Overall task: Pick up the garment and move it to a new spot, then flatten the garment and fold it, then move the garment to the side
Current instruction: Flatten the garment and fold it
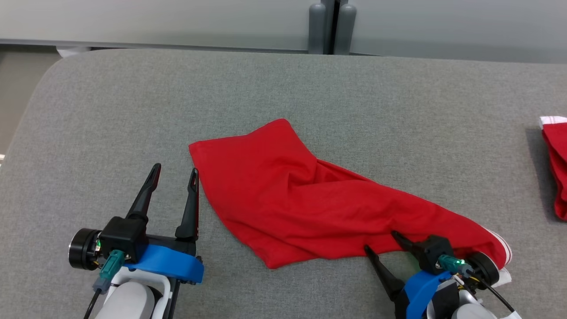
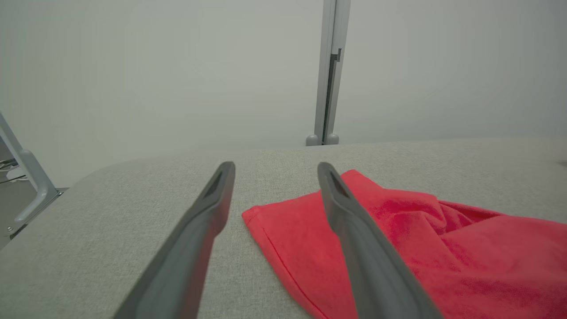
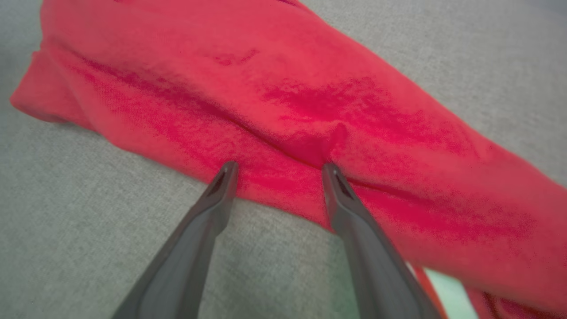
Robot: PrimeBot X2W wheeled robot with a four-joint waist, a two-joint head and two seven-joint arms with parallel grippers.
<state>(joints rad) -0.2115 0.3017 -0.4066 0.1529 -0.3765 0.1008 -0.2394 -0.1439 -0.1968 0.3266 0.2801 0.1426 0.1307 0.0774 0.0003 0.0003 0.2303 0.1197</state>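
Observation:
A red garment [image 1: 310, 199] lies crumpled and partly folded on the grey table [image 1: 133, 110], running from the middle toward the lower right, where a white-striped hem shows. My left gripper [image 1: 175, 172] stands open just left of the garment's left edge, apart from it; in the left wrist view the garment [image 2: 443, 252] lies behind the right finger. My right gripper [image 1: 381, 241] is open at the garment's near edge, fingertips against the cloth [image 3: 310, 110], nothing pinched between them.
Another red cloth with a white band [image 1: 556, 164] lies at the table's right edge. A grey post [image 1: 332, 26] stands behind the table's far edge. Bare grey table stretches to the left and far side.

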